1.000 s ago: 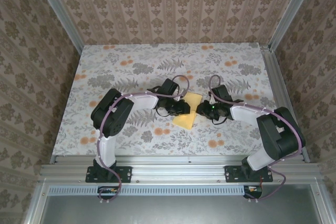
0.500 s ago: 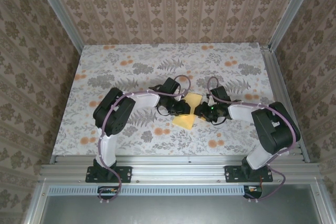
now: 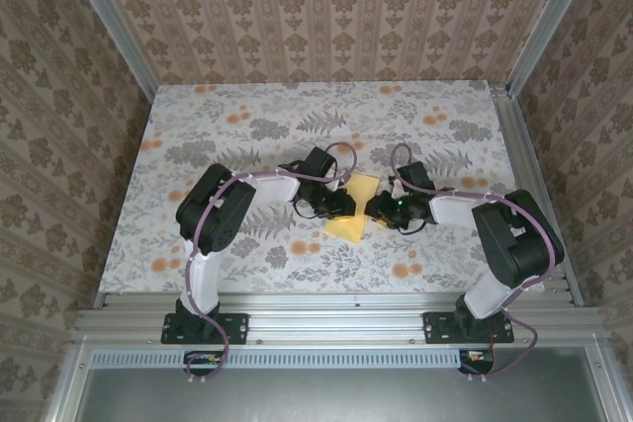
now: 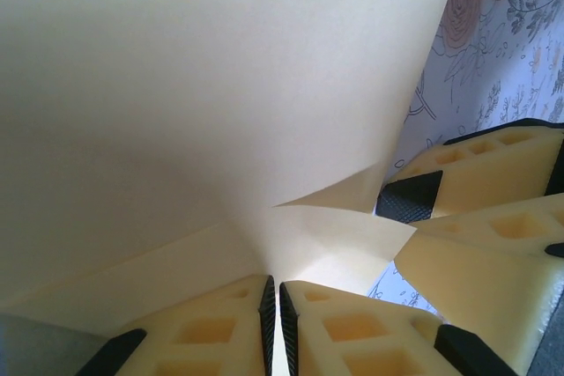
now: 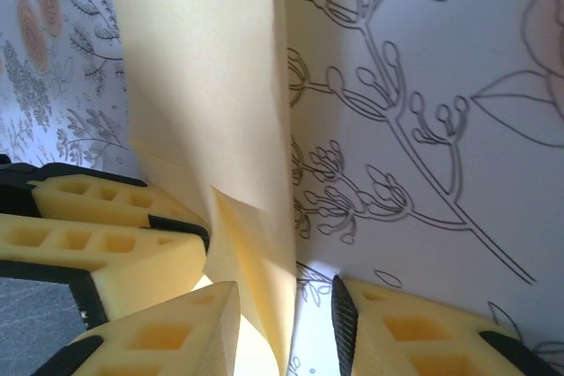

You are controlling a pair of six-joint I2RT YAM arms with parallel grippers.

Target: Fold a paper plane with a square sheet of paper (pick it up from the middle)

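I see the right gripper with jaws apart, the creased square sheet of paper standing between them on the floral cloth.

light: bright, even | shadows: soft | wrist views: slight close-up blur

The table fills the middle of the frame under a cloth printed with grey leaves and orange flowers. The square sheet of paper sits near its centre, partly raised.
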